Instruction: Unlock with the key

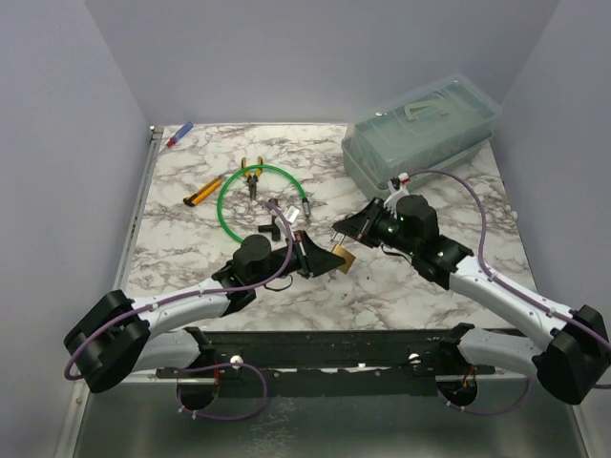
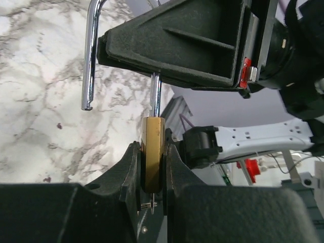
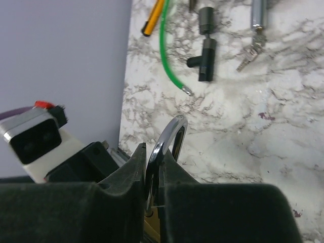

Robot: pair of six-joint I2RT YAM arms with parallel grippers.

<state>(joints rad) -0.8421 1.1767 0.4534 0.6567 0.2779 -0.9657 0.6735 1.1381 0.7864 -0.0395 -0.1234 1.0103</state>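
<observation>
Left gripper (image 2: 152,163): jaws narrow, clamped on the brass body of the padlock (image 2: 153,132), which is held clear of the table (image 3: 253,126). A thin silver piece shows under the body; what it is cannot be told. Shackle (image 2: 90,50): free leg out of the body. Right gripper (image 3: 154,161): jaws pinched on the shackle's curve. Key (image 3: 248,56): lying flat on the table farther out, well apart from the padlock and just beside the silver end of the green cable (image 3: 164,50).

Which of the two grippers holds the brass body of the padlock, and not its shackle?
The left gripper: its fingers clamp the brass body; the right gripper pinches the silver shackle.
</observation>
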